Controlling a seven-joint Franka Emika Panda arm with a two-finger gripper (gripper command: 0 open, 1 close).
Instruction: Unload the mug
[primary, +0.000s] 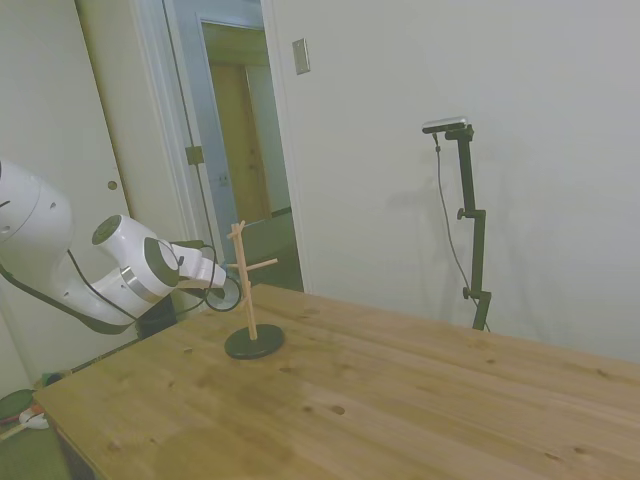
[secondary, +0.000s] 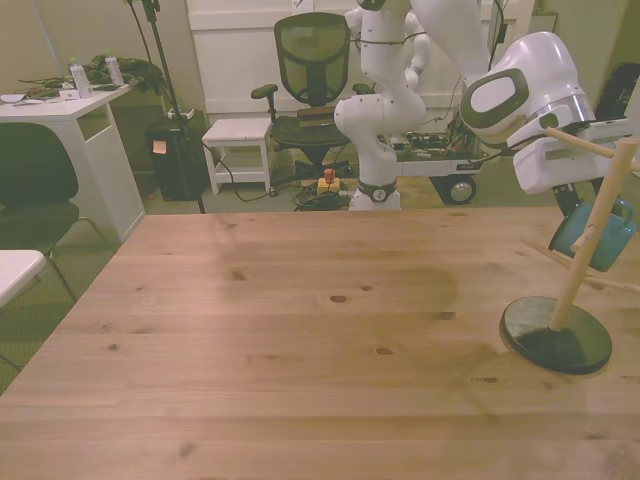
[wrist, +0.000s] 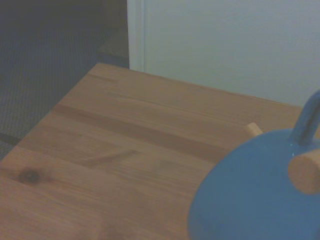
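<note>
Single-arm unloading of a hanging mug, early stage. The mug (secondary: 594, 236) hangs by its loop handle on a peg of the wooden branched stand (secondary: 578, 282), whose dark round base rests on the bench (secondary: 300, 330) near the front view's right edge. In the side view the mug (primary: 224, 291) appears only as a dark outline on the arm's side of the stand (primary: 248, 295), just below the gripper (primary: 222, 279). The wrist view shows the blue body of the mug (wrist: 255, 190) from close by, with a peg end (wrist: 305, 172) poking through beside the handle, which indicates that the mug is not yet lifted clear of its peg.

The gripper sits at the mug, and its fingers are visible beside the mug in the front view, but whether it is open or clamped on the mug cannot be told.

Judged progress: the approach appears complete. What remains is a confirmed grasp, a slide of the handle off the peg, and placement of the mug on the bench away from the stand.
</note>
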